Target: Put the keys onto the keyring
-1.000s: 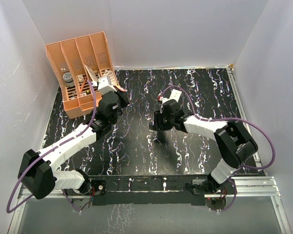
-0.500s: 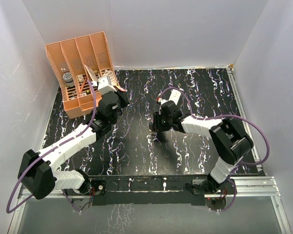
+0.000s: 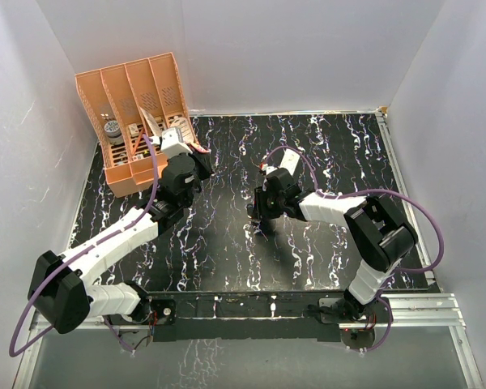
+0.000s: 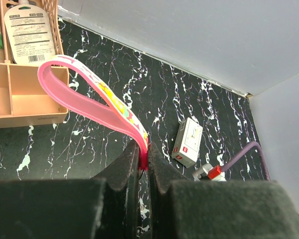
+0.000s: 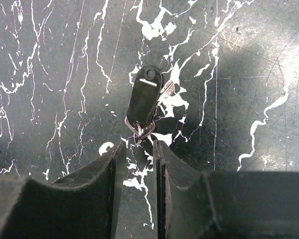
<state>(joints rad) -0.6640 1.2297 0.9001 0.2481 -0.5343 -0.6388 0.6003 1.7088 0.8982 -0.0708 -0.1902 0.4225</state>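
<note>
Just ahead of right jaws lie the keys (image 5: 145,102).

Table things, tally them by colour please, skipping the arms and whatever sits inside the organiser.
Pink: 1, the keyring strap, held in the left pincer
Black: 1, the black-fobbed keys
White: 1, the small box with a red mark
Orange: 1, the divided organiser
Total: 4

Black white-veined marble tabletop (image 3: 227,243), plain white walls (image 3: 267,49) on three sides, aluminium rail (image 3: 421,303) at near edge
</note>
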